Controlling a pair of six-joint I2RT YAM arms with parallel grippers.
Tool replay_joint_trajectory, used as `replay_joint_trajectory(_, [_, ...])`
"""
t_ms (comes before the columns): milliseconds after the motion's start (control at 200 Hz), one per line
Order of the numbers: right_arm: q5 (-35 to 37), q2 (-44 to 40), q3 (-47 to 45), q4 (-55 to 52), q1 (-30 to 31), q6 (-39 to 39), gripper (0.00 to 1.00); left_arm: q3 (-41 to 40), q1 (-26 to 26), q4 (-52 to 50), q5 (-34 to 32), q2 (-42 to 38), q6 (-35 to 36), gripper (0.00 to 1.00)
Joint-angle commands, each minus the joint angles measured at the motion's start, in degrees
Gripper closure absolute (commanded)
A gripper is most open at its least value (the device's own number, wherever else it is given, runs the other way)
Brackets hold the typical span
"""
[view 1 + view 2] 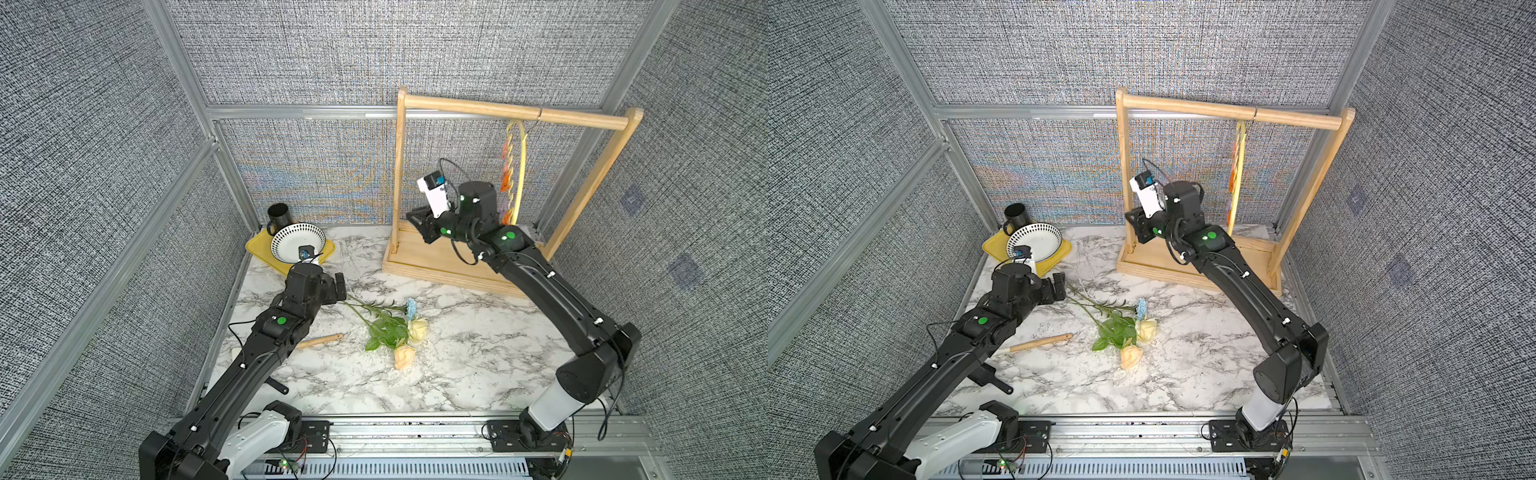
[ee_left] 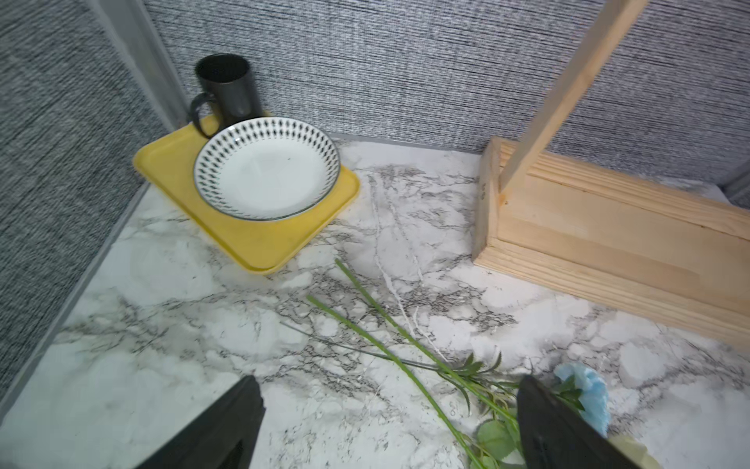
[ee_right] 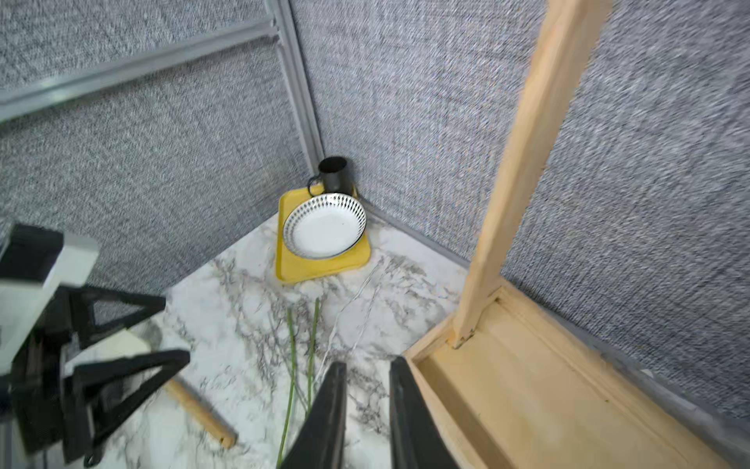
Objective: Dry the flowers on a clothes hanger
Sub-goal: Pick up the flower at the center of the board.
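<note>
Table [image 1: 457,374] is showing white marble with grey-black veining. Flowers [image 1: 388,328] are showing green stems and leaves; cream-white rose [image 1: 417,329], peach rose [image 1: 404,356] and light-blue bloom [image 1: 411,308] are lying at the heads. Clothes hanger [image 1: 524,166] is reading pale yellow, its clips [image 1: 505,185] orange and pink. Rack [image 1: 478,107] and stick [image 1: 322,340] are showing light natural wood. Tray [image 1: 257,248] is reading yellow, mug [image 1: 279,216] black, plate [image 1: 297,226] white with a ring of black teardrop marks round the rim. Walls [image 1: 83,166] are showing grey woven fabric, with rainbow moiré on the back panel in both top views. Left arm [image 1: 253,361] and right arm [image 1: 552,299] are reading black with green dots and white base segments.
</note>
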Motion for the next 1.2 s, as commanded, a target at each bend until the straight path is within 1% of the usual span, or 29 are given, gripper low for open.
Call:
replay_joint_trajectory(0, [1.0,1.1,-1.7,-5.0,3.2,-4.5,0.69,1.2,1.8,-4.9,-5.0,0.3,-6.4,0.00])
replay_joint_trajectory(50, [1.7,2.3,-2.0,-7.0,4.8,-5.5,0.60,2.0,3.5,-7.3,-5.3,0.8,-9.4,0.00])
replay_joint_trajectory(90, [1.8,3.3,-2.5,-8.3,6.0,-6.2,0.57,2.5,5.3,-9.6,-4.2,1.3,-11.5,0.00])
replay_joint_trajectory(200, [1.2,6.2,-4.6,-9.5,8.6,-6.8,0.56,3.3,10.1,-14.3,-1.5,3.5,-16.1,0.00])
replay_joint_trajectory(300, [-0.1,10.2,-3.3,-12.7,10.4,-6.8,0.56,4.5,12.4,-18.0,-1.0,6.1,-18.3,0.00])
replay_joint_trajectory(440, [-0.4,16.3,-1.4,-17.6,11.7,-6.8,0.57,4.9,13.2,-19.4,0.6,8.5,-18.2,0.00])
replay_joint_trajectory(581, [-0.8,22.5,2.8,-25.5,11.8,-5.3,0.58,4.9,13.8,-19.4,3.2,9.5,-18.9,0.00])
replay_joint_trajectory(696, [-0.3,25.2,2.9,-29.3,11.8,-5.2,0.61,4.3,13.9,-18.3,4.1,10.0,-18.9,0.00])
replay_joint_trajectory(741, [0.8,25.3,2.2,-29.8,11.8,-4.9,0.63,4.4,13.9,-18.3,4.6,10.3,-19.2,0.00])
replay_joint_trajectory(876, [2.1,25.5,-0.9,-29.0,11.6,-5.1,0.65,3.7,14.0,-17.2,6.4,11.1,-19.0,0.00])
replay_joint_trajectory(956, [3.1,26.6,-1.0,-29.1,11.6,-5.4,0.67,3.4,14.0,-16.7,6.6,11.7,-19.0,0.00])
replay_joint_trajectory(1076, [4.9,27.8,-0.9,-28.1,11.5,-5.5,0.68,4.0,14.0,-16.4,9.3,12.8,-17.5,0.00])
replay_joint_trajectory(1196, [6.8,29.7,0.3,-27.5,11.6,-6.0,0.70,4.2,14.0,-16.4,10.4,13.8,-17.3,0.00])
